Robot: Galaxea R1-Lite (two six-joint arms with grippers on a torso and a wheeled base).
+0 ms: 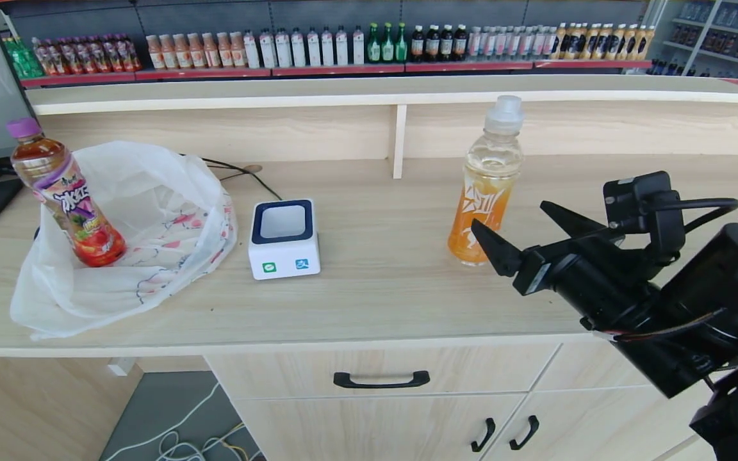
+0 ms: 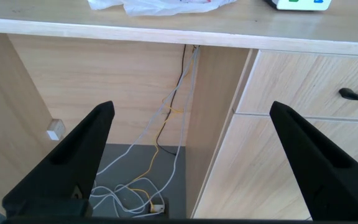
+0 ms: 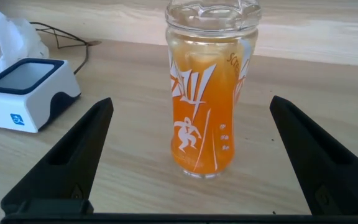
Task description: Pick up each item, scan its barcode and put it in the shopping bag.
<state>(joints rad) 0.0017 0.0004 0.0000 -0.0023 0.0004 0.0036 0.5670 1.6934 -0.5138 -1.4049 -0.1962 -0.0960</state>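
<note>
Orange bottle (image 1: 485, 192) stands upright on the counter (image 1: 394, 282) just ahead of the right hand (image 1: 510, 216), which is spread wide and centred on it for a grasp, with the scanner (image 1: 284, 238) and shopping bag (image 1: 151, 211) farther left.

Head view looks down over the pale wooden counter (image 1: 382, 301); right wrist sits close to its clear orange-drink bottle (image 1: 487, 186); left wrist faces the counter's front, low.
</note>
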